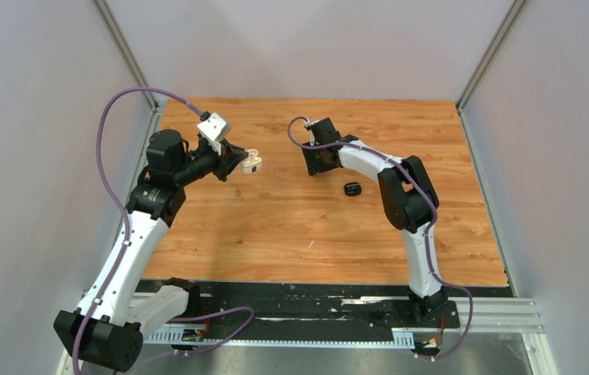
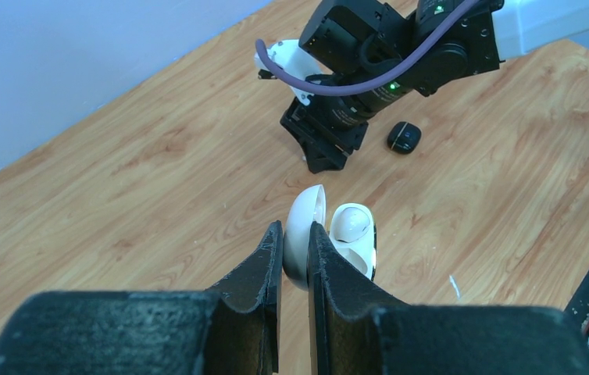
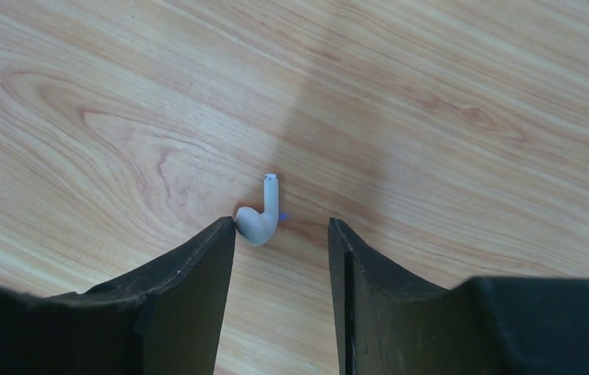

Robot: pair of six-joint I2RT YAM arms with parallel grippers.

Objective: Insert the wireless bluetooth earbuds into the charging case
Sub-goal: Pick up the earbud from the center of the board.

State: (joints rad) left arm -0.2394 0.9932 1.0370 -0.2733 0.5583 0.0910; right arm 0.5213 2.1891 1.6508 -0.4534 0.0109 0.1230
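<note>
Astride white earbud (image 3: pixel 260 223): right gripper (image 3: pixel 281 228), jaws spread, bud off-centre, so centre before closing; well away, left gripper (image 2: pixel 295 234) pinches lid of open white case (image 2: pixel 352 234).

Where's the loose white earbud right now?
In the right wrist view, the white earbud lies on the wooden table, just inside the open right gripper, toward the picture's left.
</note>
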